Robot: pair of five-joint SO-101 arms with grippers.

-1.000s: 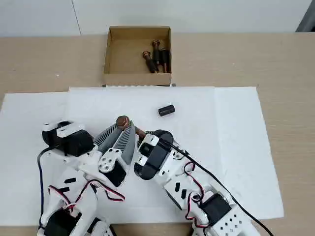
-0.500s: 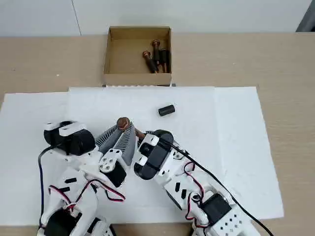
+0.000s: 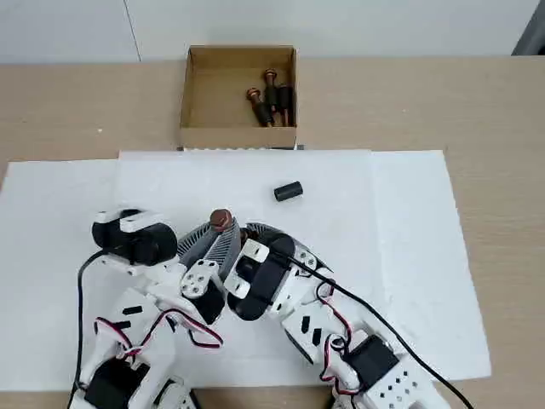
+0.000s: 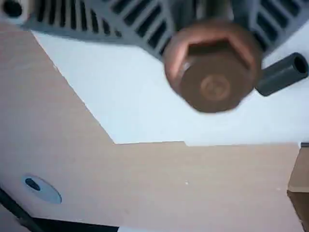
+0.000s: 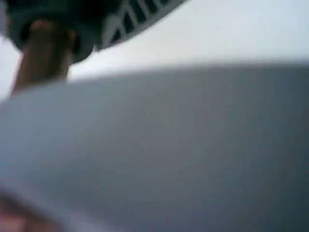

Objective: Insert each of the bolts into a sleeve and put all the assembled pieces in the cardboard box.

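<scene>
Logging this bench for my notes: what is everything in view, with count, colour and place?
cardboard box: one, brown, far end of the table
assembled pieces: seemingly three, copper bolts in black sleeves, inside the box
sleeves: two outside the box, black, one loose on the paper and one around the held bolt
bolt: one, copper, held in the left gripper
paper: white sheets, over the table
table: one, light wood
left gripper: one, dark grey, shut on the bolt
right gripper: one, dark, close beside the bolt

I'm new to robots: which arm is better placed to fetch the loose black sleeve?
Probably the right. The left gripper is shut on the bolt, and the sleeve lies on the right arm's side.
</scene>
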